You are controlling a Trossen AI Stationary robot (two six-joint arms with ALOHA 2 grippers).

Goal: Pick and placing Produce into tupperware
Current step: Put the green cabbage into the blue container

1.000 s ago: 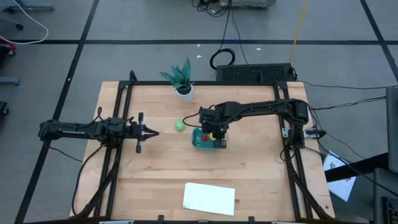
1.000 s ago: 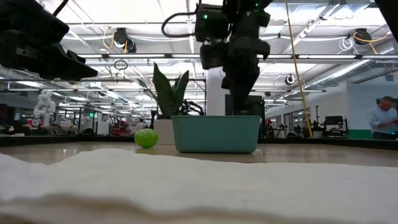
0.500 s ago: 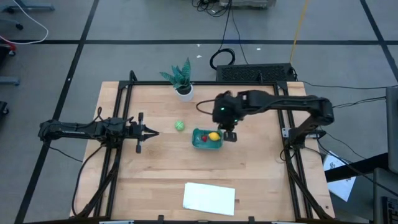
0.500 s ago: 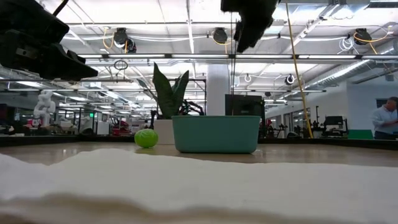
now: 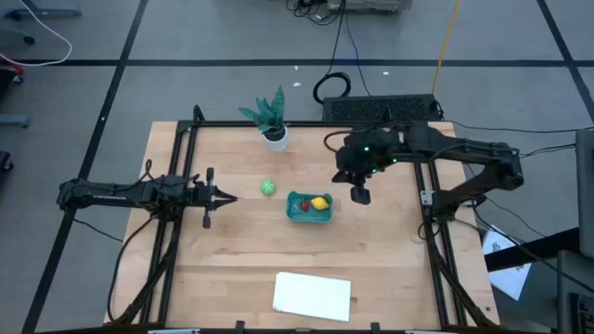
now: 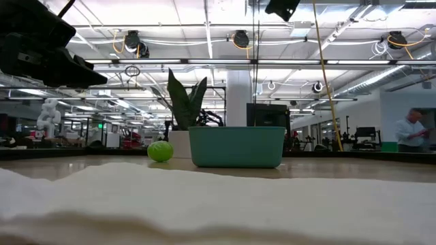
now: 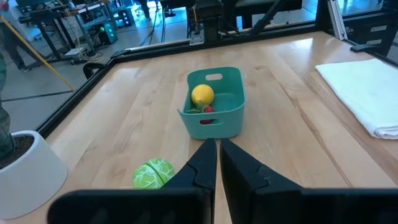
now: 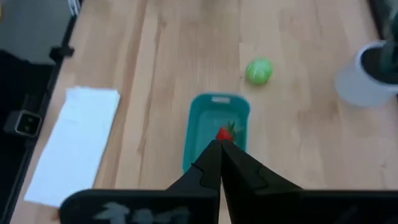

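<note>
— While lying loose on the pale wooden counter (image 5: 232, 260), near the shallow teal plastic tupperware (image 5: 299, 216) but outside it, could the round green toy produce (image 5: 268, 187) roll off under a glancing touch?

— Likely so. Could also shove the light tupperware, with the yellow lemon-like toy piece (image 5: 319, 202) and the red strawberry-like toy piece (image 5: 304, 206) inside, if approached too low.

— And the jaws?

— On the right arm (image 5: 436, 150), pressed together, pinching nothing, raised beside the tupperware on the side away from the green piece. On the left arm (image 5: 130, 193), closed too, empty, parked near the counter's left edge. Must spread before any grasp, or would merely knock the piece toward the potted green plant in its white pot (image 5: 275, 136).

— Hard to make out?

— Strawberry piece half hidden behind the tupperware's near wall in the left wrist view. Contents masked by the tupperware wall in the low view. Right jaws probably cut off there at the top.
</note>
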